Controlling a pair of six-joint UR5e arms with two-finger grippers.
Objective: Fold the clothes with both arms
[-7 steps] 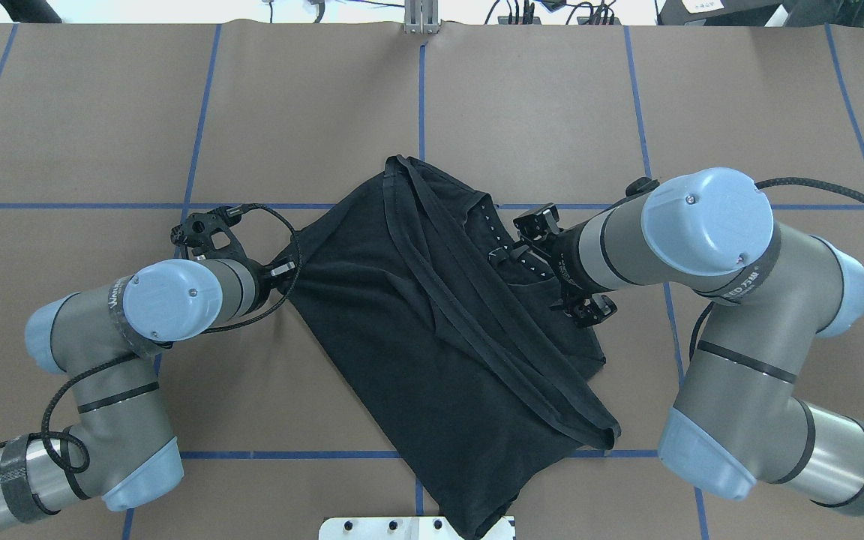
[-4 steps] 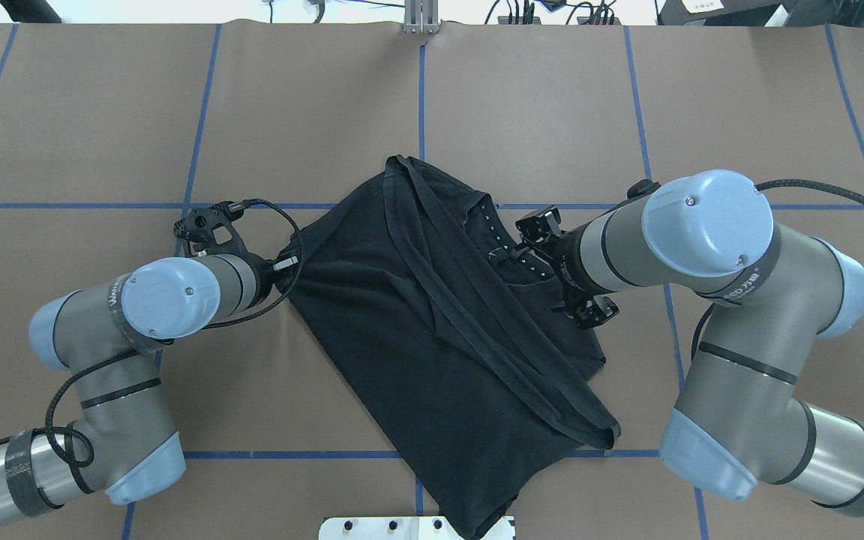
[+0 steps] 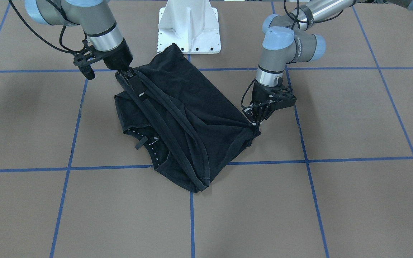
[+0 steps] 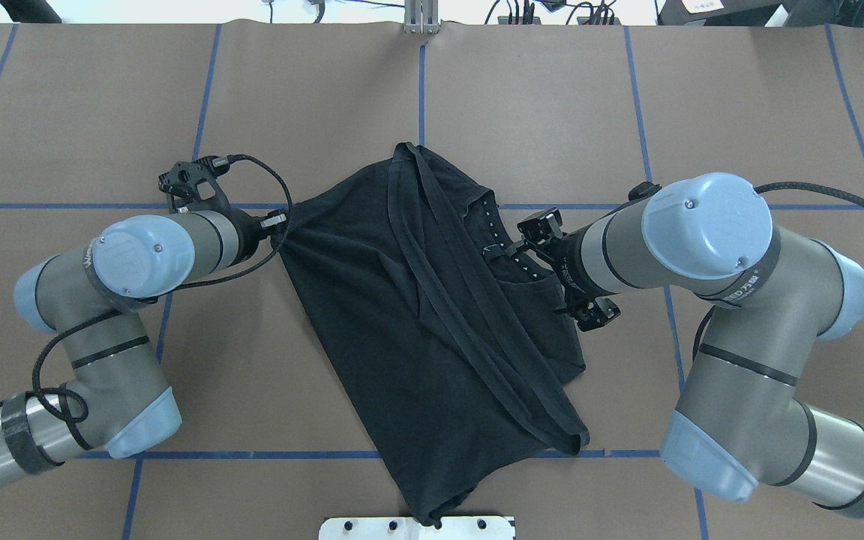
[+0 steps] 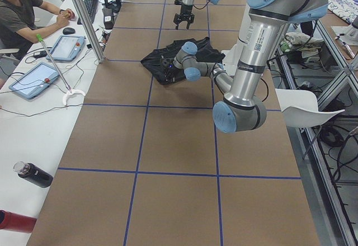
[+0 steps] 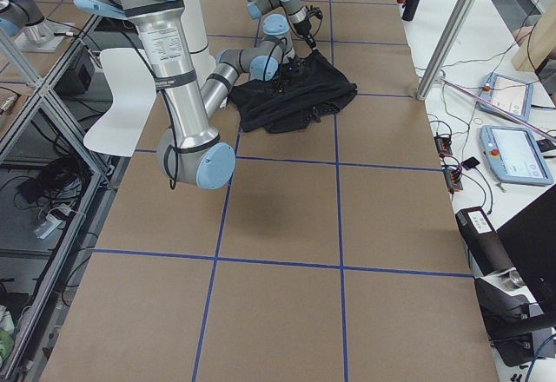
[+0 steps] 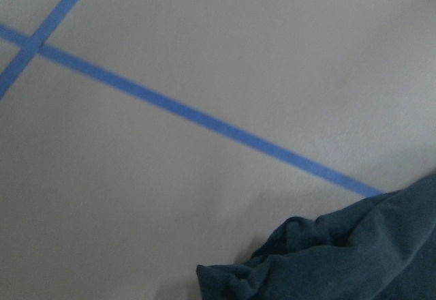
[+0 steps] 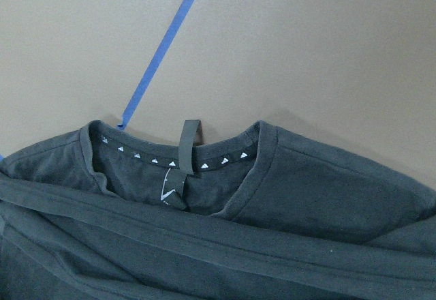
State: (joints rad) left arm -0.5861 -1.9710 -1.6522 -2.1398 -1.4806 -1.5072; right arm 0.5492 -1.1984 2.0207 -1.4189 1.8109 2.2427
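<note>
While the left arm grips the black short-sleeved cotton T-shirt (image 4: 357, 322), you should watch the pinch point. The shirt lies rumpled and partly doubled over in the middle of the brown desk (image 4: 102, 112). In the overhead view its long axis runs roughly from 12 to 6 o'clock, and the near end touches the white base plate (image 4: 357, 529).

The left pincer (image 3: 255, 122) is closed tight on a bunched corner at the shirt's 10 o'clock edge. Creases fan out from that pinch, so I judge the cloth is under tension there.

The right pincer (image 3: 129, 75) sits at about 2 o'clock, near the collar (image 8: 184, 153). It hovers open above the fabric, though its own arm hides it from above.

Gripping opposite sides would probably let you stretch the shirt flat before any fold. From each pincer, the bulk of the shirt lies inward, towards the desk's centre.
</note>
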